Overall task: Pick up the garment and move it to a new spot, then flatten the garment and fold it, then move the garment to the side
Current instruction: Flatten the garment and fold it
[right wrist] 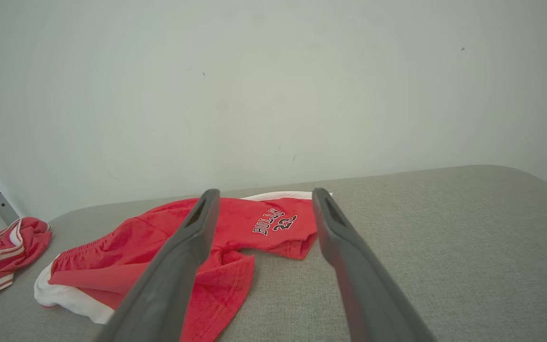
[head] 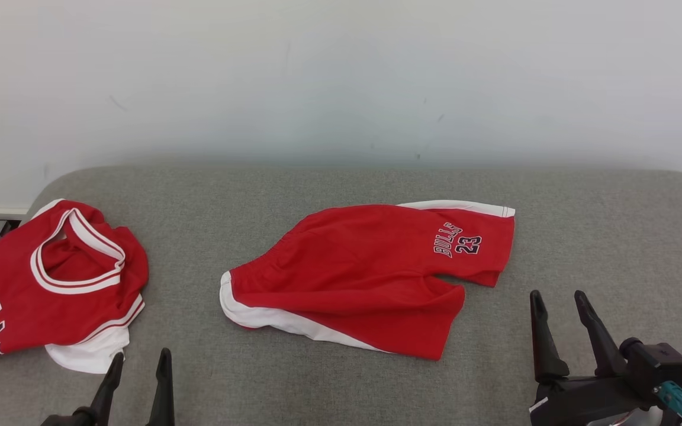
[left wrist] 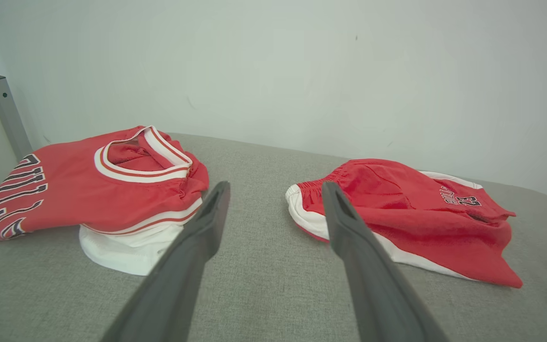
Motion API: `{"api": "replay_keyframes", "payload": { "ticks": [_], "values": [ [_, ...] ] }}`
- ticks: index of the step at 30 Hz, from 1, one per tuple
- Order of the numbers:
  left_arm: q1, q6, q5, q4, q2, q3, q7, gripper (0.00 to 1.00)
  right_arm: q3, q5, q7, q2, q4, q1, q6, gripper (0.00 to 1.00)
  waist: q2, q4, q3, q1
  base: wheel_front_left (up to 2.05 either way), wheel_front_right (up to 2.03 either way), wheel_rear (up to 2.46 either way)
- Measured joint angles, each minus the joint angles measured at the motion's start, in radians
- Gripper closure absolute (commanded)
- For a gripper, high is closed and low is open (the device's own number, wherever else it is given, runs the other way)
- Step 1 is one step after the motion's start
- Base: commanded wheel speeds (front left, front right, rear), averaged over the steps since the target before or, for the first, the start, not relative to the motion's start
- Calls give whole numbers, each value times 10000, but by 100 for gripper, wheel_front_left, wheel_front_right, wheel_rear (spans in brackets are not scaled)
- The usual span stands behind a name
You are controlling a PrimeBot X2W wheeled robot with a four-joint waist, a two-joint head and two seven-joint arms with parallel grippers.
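**While the red shorts (head: 370,272) lie rumpled on the tabletop (head: 613,236), the left end effector (head: 142,354) and right end effector (head: 557,294) stand spread**

Where the grey, fabric-covered tabletop meets the white wall (head: 341,77), the red shorts lie near its middle. Their white-trimmed waistband points toward the robot's left and the legs toward its right. The far leg bears "BULLS 23" lettering, and the near leg is creased and partly doubled over.

The left end effector hangs at the near edge with its fingers apart, holding nothing. It is just beside the white hem of a red jersey (head: 51,284) bunched at the far left, which lies well apart from the shorts. The right end effector is likewise parted and empty, near the leg openings but clear of the cloth.
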State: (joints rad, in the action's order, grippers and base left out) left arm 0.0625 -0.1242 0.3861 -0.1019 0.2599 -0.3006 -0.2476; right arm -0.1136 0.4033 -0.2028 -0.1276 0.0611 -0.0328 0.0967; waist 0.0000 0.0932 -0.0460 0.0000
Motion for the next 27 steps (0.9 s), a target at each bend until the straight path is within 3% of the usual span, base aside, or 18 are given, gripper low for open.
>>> {"api": "replay_keyframes", "payload": {
  "ticks": [16,22,27],
  "values": [
    [170,0,-740,1024,-196,242,669,0,-142,-27,8,48,113,8,0,0,0,-285,115,0,0,0,0],
    [-603,17,-949,819,-40,38,1354,0,-700,303,857,311,282,-17,-150,0,0,-308,334,0,0,0,0],
    [-2242,570,-938,-128,351,-81,2197,0,-1546,-15,1868,322,499,22,-150,0,0,-309,609,0,0,0,0]
  ]
}}
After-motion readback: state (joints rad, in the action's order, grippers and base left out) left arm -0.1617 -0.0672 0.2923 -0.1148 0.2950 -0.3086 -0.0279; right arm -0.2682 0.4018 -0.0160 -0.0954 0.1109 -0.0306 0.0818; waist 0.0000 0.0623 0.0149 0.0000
